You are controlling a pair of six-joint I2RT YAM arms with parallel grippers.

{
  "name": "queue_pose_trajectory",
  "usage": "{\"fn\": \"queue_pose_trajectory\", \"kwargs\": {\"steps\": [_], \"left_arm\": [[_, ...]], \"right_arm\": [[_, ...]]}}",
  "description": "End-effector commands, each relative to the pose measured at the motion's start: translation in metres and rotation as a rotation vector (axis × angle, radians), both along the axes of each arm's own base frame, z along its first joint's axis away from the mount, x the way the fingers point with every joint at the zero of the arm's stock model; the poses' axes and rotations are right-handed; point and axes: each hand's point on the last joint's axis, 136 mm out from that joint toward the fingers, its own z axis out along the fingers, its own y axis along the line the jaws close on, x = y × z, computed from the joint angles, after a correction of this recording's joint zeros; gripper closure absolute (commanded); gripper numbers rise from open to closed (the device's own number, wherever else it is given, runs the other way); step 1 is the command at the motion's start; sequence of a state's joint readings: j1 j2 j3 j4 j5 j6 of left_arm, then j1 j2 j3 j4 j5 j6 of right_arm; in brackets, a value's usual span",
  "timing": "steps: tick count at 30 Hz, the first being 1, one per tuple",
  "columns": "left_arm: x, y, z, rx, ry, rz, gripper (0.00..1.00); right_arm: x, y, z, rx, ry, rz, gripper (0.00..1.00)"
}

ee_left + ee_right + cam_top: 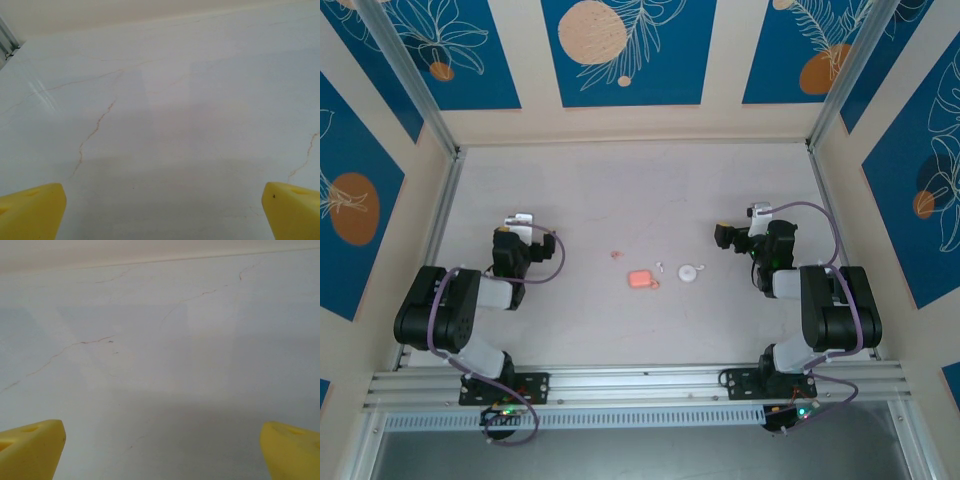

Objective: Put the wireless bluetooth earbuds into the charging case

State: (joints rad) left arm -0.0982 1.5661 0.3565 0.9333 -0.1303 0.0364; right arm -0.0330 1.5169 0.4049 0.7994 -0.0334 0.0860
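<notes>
The left arm point(455, 310) and right arm point(830, 305) are built from blocky black joint housings joined by pale grey links. Lilac cables point(556, 255) loop along each. Small green lights point(500, 411) glow at the bases. The left claw point(160, 212) and right claw point(160, 450) have blunt yellow fingertips point(30, 210).

1. Top view: bright, even light from above. The table point(620, 190) looks pale, with soft shadows under the arms point(450, 310).
2. Left wrist view: hazy, with a glare streak at middle left and a soft shadow lower down.
3. Yellow fingertips point(30, 212) at the bottom corners are blurred.
</notes>
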Motion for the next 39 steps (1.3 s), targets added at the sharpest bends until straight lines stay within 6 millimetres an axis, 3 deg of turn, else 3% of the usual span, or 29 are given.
{"fn": "queue_pose_trajectory", "kwargs": {"steps": [1,18,23,32,36,39], "left_arm": [[0.006,0.001,0.009,0.002,-0.022,-0.012,0.00],[0.004,-0.001,0.012,0.002,-0.031,-0.025,0.00],[-0.002,-0.004,0.037,0.005,-0.041,-0.046,0.02],[-0.019,-0.032,0.110,-0.135,0.020,-0.127,0.12],[-0.030,-0.049,0.117,-0.158,0.110,-0.155,0.15],[-0.041,-0.064,0.110,-0.165,0.206,-0.184,0.15]], "right_arm": [[0.004,0.001,0.004,0.001,-0.012,0.001,0.01],[0.003,0.000,0.004,0.002,-0.015,-0.004,0.01],[0.006,0.005,0.019,-0.024,0.040,-0.006,0.01],[-0.005,0.008,0.078,0.149,0.346,-0.121,0.01],[-0.020,0.027,0.090,0.221,0.483,-0.057,0.04],[-0.034,0.041,0.089,0.265,0.567,-0.005,0.14]]}}
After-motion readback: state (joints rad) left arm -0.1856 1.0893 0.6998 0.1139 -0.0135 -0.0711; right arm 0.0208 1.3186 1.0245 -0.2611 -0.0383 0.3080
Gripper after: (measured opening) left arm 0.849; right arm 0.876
